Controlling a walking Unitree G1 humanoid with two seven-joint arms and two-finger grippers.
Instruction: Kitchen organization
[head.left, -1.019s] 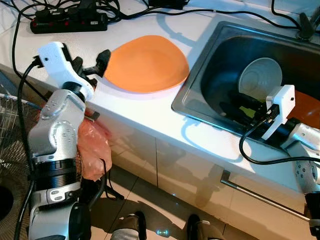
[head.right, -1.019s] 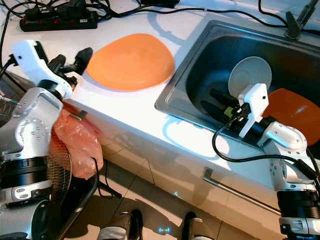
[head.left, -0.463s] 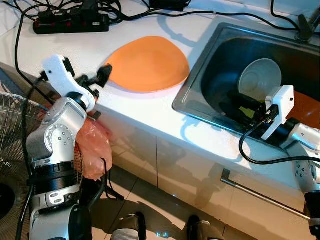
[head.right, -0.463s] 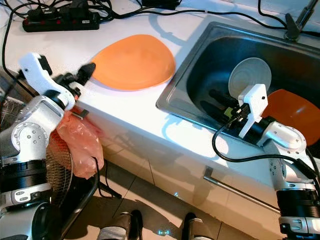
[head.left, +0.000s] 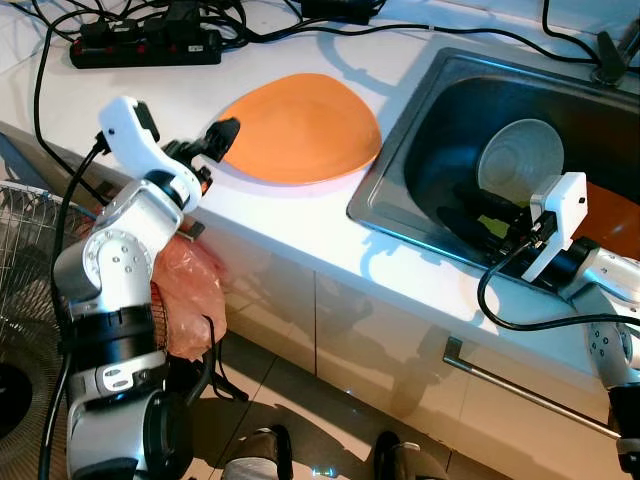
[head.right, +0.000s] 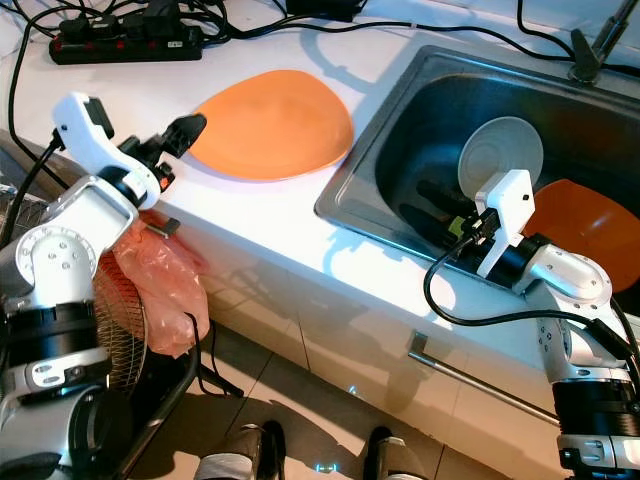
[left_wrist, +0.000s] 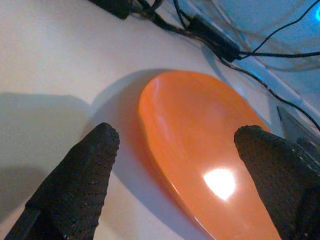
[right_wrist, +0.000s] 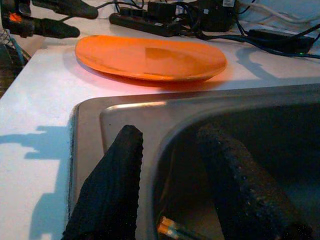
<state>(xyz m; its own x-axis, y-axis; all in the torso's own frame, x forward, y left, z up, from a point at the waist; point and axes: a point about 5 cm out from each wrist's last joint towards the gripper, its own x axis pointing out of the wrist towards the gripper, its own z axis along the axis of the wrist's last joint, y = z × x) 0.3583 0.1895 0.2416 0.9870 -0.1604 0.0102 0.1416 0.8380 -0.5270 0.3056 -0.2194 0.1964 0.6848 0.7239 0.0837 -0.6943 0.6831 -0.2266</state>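
Observation:
An orange plate (head.left: 295, 125) lies flat on the white counter (head.left: 290, 220), left of the sink (head.left: 398, 150). My left gripper (head.left: 215, 140) hovers at the plate's left edge, open; in the left wrist view its fingers (left_wrist: 82, 175) stand wide apart with the plate (left_wrist: 210, 150) just ahead. My right gripper (head.right: 440, 205) points nearly level over the sink, open, with nothing between its fingers (right_wrist: 112, 190). A white bowl (head.left: 520, 155) leans inside the sink, and a second orange plate (head.right: 580, 215) lies at the sink's right.
A black power strip (head.left: 145, 47) with tangled cables runs along the counter's back. A faucet base (head.left: 610, 50) stands behind the sink. Below the counter's front edge hang a pink plastic bag (head.left: 185, 295), a fan grille (head.left: 20, 260) and a cabinet handle (head.left: 530, 395).
My left gripper came a little lower and moved slightly right, toward the plate's left rim. The right arm has stayed over the sink.

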